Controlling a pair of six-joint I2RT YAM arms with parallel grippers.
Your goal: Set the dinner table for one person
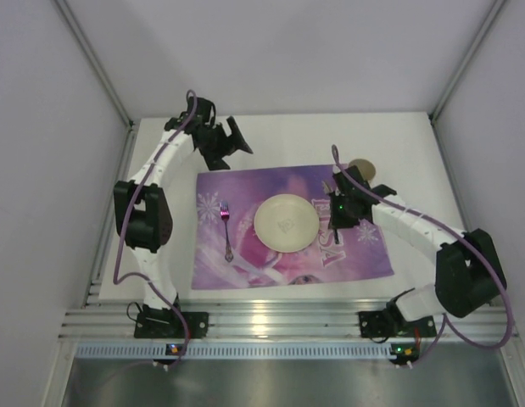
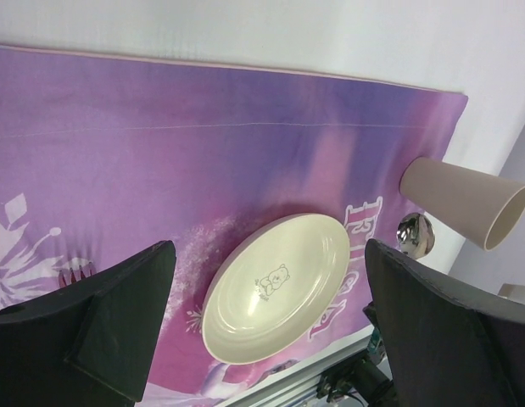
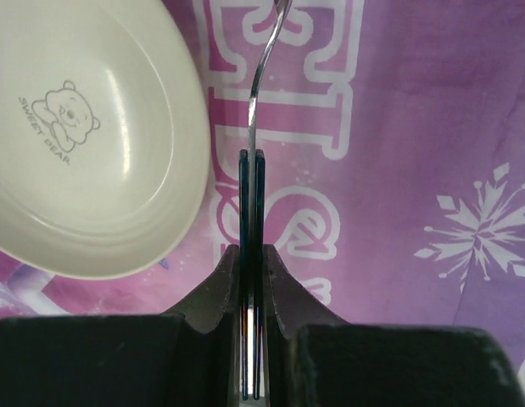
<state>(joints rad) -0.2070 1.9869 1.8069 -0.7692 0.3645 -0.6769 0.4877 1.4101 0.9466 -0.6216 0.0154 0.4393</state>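
Right gripper point(image 3: 252, 159), clamped shut on a spoon point(image 3: 254, 102) handle, is hovering just right of the plate point(image 1: 286, 222) over the placemat point(image 1: 245, 254) on the white table point(image 1: 287, 140), probably wanting a level lowering alongside the plate; left gripper point(image 1: 233, 142) is hanging wide open, empty.

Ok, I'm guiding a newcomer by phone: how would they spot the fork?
Find the purple placemat on the white table. A cream plate sits at its middle; the fork lies left of it, apart. It is the only utensil lying free.

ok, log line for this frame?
left jaws: open | right jaws: shut on spoon, right of plate | fork: on placemat, left of plate
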